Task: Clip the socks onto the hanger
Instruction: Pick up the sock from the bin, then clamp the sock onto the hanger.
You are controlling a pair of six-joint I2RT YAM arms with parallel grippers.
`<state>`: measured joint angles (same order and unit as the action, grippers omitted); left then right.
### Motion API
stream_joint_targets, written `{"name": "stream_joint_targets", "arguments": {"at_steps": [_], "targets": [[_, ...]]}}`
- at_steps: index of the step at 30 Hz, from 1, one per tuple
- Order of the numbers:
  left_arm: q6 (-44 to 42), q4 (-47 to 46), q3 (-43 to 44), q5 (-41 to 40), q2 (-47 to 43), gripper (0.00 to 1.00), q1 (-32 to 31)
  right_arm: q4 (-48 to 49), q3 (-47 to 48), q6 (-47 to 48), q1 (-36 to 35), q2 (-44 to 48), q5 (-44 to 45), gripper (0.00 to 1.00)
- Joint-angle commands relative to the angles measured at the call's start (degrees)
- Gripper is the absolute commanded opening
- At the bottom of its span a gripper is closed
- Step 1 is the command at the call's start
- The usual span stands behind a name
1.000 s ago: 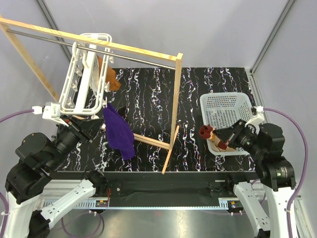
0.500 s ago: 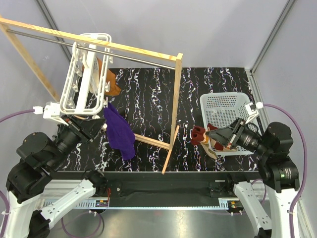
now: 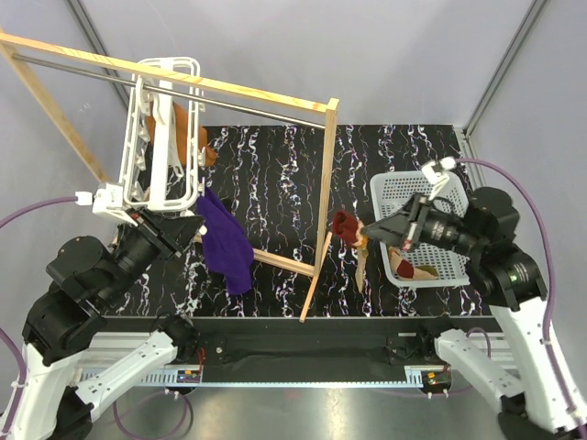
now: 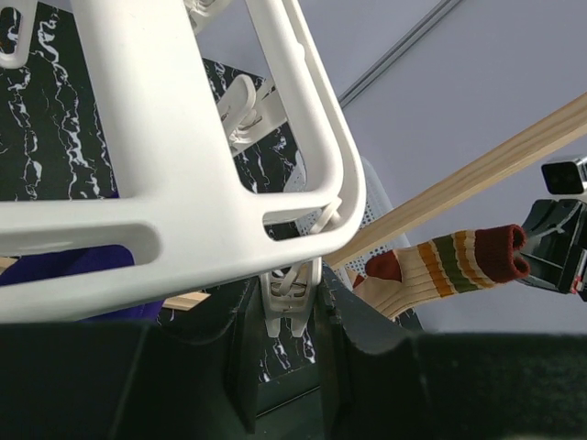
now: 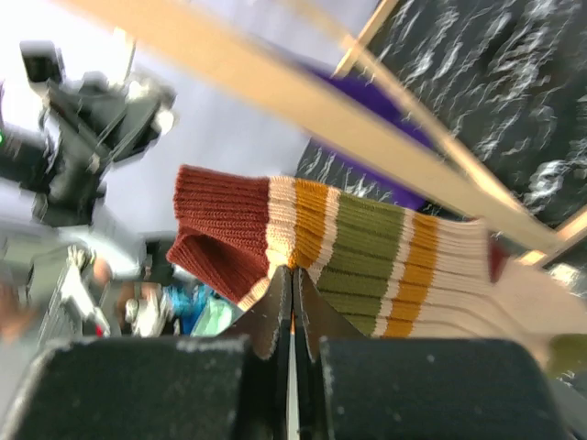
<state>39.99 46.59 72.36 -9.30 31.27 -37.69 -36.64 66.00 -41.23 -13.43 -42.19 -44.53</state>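
R gripper pinching sock, toe blurred, L gripper on hanger

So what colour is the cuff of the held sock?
Maroon sock cuff, clearest in the right wrist view.

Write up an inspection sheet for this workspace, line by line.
Surface: black marbled table.
Job's things: sock held aloft beside wooden rack; seemingly another sock in white basket; hanger tilted, its top at the rack's rod.
Clutter: purple cloth and orange cloth hanging at hanger.
Grippers: right gripper shut on sock; left gripper fingers flank a hanger peg, grip unclear.
Cables: purple cables loop off both arms.
Surroundings: grey walls.
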Motion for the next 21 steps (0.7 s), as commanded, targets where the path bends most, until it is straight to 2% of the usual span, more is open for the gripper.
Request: {"name": "stream_joint_targets", "arguments": {"at_steps": [1, 2, 3, 4, 6, 7, 9, 10, 14, 16, 21], "targets": [[0.53, -2.20, -0.11, 0.69, 1.16, 0.00, -0.19, 4.92, 4.13, 0.97, -14.30, -3.15, 8.46, 0.00], [0.44, -2.20, -0.11, 0.60, 1.17, 0.00, -0.10, 4.04, 5.10, 1.85, -19.82, -4.90, 17.55, 0.00], [0.53, -2.20, -0.11, 0.42, 1.08, 0.00, -0.19, 3.51, 5.80, 2.29, -27.97, -5.61, 21.73, 0.00], [0.53, -2.12, -0.02, 0.34, 0.99, 0.00, -0.19, 4.03, 6.16, 2.21, -32.06, -6.92, 27.86, 0.00], [0.36, -1.68, 0.15, 0.25, 0.73, 0.00, -0.19, 7.27, 5.64, 1.42, -37.61, -7.98, 32.12, 0.00], [0.27, -1.41, 0.33, 0.16, 0.73, 0.00, -0.19, 7.90, 5.46, 1.07, -43.03, -9.56, 36.75, 0.00], [0.27, -0.54, 0.94, -0.02, 0.55, 0.00, -0.10, 9.48, 5.89, 1.24, -48.68, -11.32, 42.40, 0.00], [0.44, -0.36, 1.03, -0.10, 0.46, 0.00, -0.19, 10.27, 6.33, 1.33, -53.58, -13.24, 47.99, 0.00], [2.02, -0.44, 0.86, 0.60, -0.41, 0.00, -0.10, 15.01, 8.62, 0.46, -61.78, -18.88, 58.84, 0.00], [2.90, -1.15, 0.16, 1.74, -1.03, 0.00, -0.19, 15.63, 10.37, -1.21, -63.73, -22.56, 65.41, 0.00], [5.01, -2.02, -0.81, 2.71, -2.35, 0.00, -0.10, 19.15, 12.84, -4.82, -66.72, -28.81, 74.75, 0.00]]}}
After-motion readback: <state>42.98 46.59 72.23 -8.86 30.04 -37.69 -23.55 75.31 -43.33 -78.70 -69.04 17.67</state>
